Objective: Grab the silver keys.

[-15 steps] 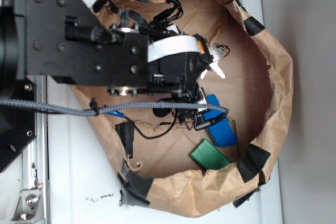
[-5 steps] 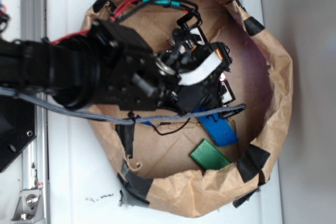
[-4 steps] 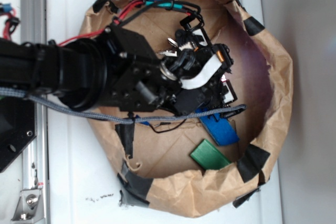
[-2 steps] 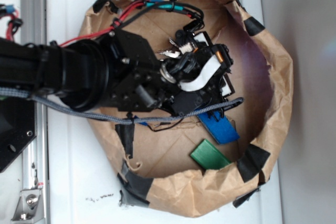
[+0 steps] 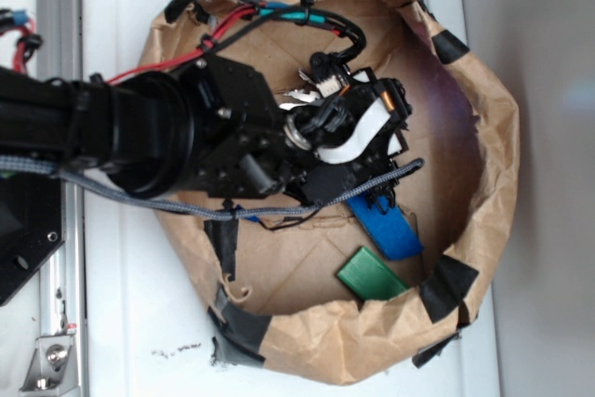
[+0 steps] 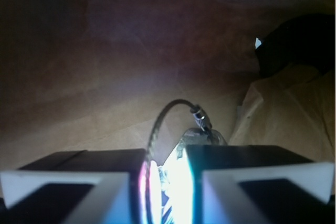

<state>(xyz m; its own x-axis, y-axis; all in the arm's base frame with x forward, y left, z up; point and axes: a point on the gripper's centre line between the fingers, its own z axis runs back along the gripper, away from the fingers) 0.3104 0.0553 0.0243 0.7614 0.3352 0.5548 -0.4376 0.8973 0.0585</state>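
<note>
Fingers (image 6: 126, 192) clamp silver keys (image 6: 176, 182).

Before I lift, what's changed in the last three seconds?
The gripper swung down into the paper bin and closed on the keys: they lay loose on the floor by the far wall, and now sit pinched between the fingers, with the wire ring sticking out ahead. The blue block shifted a little and the green block stayed put.

The bag (image 5: 483, 137) lies on the bench (image 5: 121, 304). Inside the bag, the arm (image 5: 186, 137) reaches in from its left rim; the keys (image 6: 176, 182) sit between the pincer's (image 6: 170, 179) fingers, and two blocks (image 5: 390, 230) (image 5: 372, 274) lie near its lower-right wall.
</note>
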